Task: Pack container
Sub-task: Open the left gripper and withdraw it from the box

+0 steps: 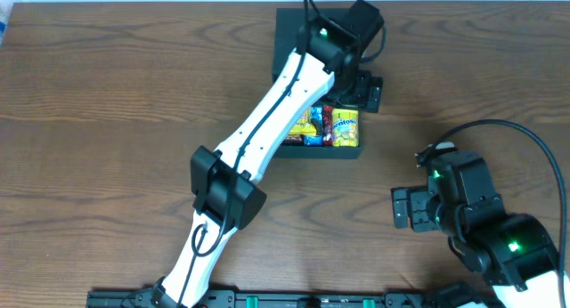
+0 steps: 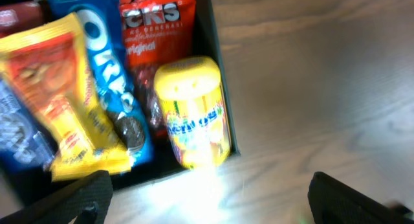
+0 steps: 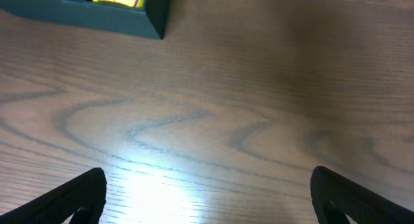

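The dark teal container [image 1: 321,152] stands at the back centre of the table and holds several snack packets. In the left wrist view I see a yellow tub [image 2: 194,111], a red packet [image 2: 158,26], a blue cookie packet [image 2: 107,88] and an orange-yellow packet [image 2: 52,75] against the container's wall [image 2: 223,88]. My left gripper [image 1: 363,93] hovers over the container's right edge; it [image 2: 210,204] is open and empty. My right gripper [image 1: 398,208] is open over bare wood, to the container's front right, and holds nothing [image 3: 210,198]. The container's corner [image 3: 97,20] shows far ahead.
My left arm [image 1: 267,130] stretches diagonally across the table and covers the container's left half. The container's flap lid [image 1: 289,28] lies open behind the box. Wood-grain table [image 1: 107,121] spreads to the left and right.
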You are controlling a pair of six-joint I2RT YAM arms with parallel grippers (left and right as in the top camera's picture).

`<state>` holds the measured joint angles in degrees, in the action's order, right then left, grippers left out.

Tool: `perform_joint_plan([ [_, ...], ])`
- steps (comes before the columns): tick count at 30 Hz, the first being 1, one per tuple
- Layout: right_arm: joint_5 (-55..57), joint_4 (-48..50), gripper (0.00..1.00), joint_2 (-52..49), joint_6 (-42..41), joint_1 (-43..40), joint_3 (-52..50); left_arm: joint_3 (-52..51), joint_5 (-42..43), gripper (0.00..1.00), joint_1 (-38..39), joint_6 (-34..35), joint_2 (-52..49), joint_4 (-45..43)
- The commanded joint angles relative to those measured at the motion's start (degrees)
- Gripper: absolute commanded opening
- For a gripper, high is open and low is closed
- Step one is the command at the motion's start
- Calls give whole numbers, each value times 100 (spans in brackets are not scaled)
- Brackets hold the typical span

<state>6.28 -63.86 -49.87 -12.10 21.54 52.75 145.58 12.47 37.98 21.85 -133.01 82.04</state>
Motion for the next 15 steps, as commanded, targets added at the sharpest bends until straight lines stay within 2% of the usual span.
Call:
perform_joint_plan([
  [1, 125, -24, 99, 9, 190, -35, 15, 706, -109, 98, -26, -328, 13, 413],
  [7, 120, -24, 99, 9, 188, -35, 15, 1681, -586, 98, -334, -407, 326, 1467],
  [11, 66, 72, 99, 9, 164, -35, 15, 1759, -708, 96, -664, -479, 914, 1475],
  [15, -57, 114, 99, 9, 142, -35, 15, 1759, -859, 96, -885, -909, 1523, 1475],
])
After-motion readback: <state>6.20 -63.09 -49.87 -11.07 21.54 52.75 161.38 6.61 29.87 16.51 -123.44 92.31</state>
